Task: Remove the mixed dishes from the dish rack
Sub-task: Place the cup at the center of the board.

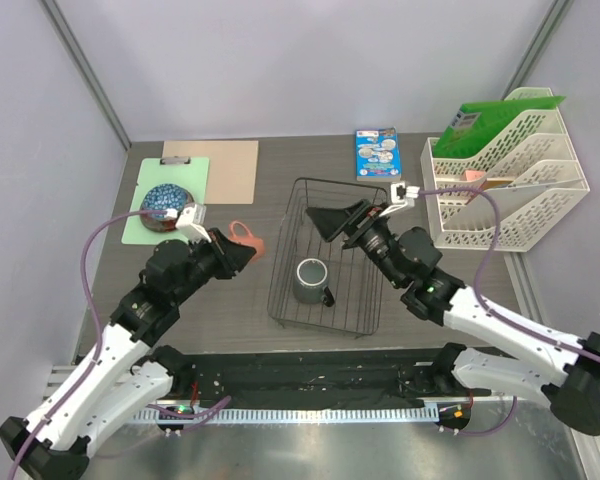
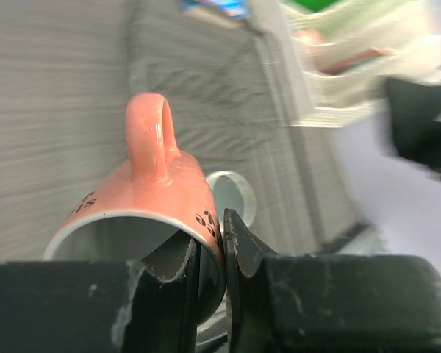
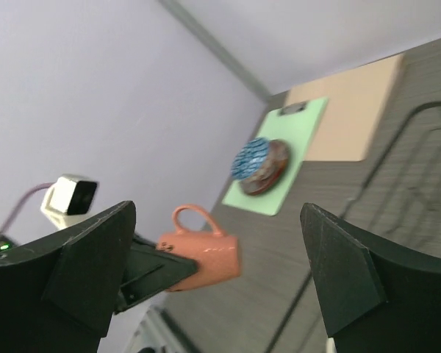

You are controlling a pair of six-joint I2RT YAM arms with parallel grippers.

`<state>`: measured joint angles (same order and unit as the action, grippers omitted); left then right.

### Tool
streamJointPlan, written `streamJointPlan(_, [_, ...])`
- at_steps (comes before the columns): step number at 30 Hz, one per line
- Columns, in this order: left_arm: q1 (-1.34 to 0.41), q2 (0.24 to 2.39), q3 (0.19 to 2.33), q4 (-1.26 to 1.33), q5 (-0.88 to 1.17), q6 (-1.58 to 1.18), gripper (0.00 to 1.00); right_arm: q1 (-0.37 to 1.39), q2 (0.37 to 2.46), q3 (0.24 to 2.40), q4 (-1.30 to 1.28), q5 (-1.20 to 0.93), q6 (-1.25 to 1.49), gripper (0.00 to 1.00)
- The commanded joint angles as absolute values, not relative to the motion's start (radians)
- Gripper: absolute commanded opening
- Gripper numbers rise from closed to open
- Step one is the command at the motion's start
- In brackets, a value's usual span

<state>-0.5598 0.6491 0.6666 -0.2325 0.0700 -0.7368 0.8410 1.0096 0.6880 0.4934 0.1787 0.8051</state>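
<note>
The left tool (image 2: 222, 228) pinches the rim of the salmon-pink cup (image 2: 143, 195), held on its side just left of the dish rack (image 1: 283, 250). The right tool (image 1: 345, 220) gapes wide over the rack's far end. The grey-green mug (image 1: 311, 280) stands inside; the bowl (image 1: 164, 200) sits on a green clipboard (image 1: 195, 185).

Cup (image 2: 158, 184): salmon-pink outside, pale grey-white inside, dark printed marks near the rim. Mug (image 1: 312, 279): grey-green. Dish rack (image 1: 284, 250): black wire. Bowl (image 1: 164, 200): blue speckled pattern on its upturned base, dark reddish outside. Pale green clipboard (image 1: 140, 228); tan clipboard (image 1: 230, 165). Packet (image 1: 378, 153): blue with white round motifs. File tray (image 1: 540, 200): white. Folder (image 1: 490, 120): bright green. Table (image 1: 240, 290): dark grey wood grain.
</note>
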Motion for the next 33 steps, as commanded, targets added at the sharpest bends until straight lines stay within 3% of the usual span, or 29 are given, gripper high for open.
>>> streamJointPlan(1, [-0.554,0.693,0.86,-0.463,-0.29,-0.628,0.0,0.836,0.911,0.721,0.166,0.469,0.591,1.0])
streamJointPlan(4, [-0.545,0.811,0.999,-0.665,-0.531,-0.618,0.0,0.838,0.856,0.689,0.138,0.495,0.572,1.0])
streamJointPlan(8, [-0.473,0.997,1.138,-0.784,-0.566,-0.598,0.0,0.838,0.845,0.673,0.084,0.517,0.566,0.99])
streamJointPlan(15, [-0.123,1.173,1.19,-0.772,-0.401,-0.618,0.0,0.838,0.848,0.64,0.072,0.456,0.607,1.0])
streamJointPlan(20, [-0.014,1.366,1.241,-0.819,-0.402,-0.673,0.0,0.838,0.839,0.578,0.144,0.39,0.659,1.0])
streamJointPlan(33, [0.219,1.615,1.175,-0.678,-0.382,-0.713,0.0,0.841,0.847,0.535,0.158,0.336,0.677,1.0])
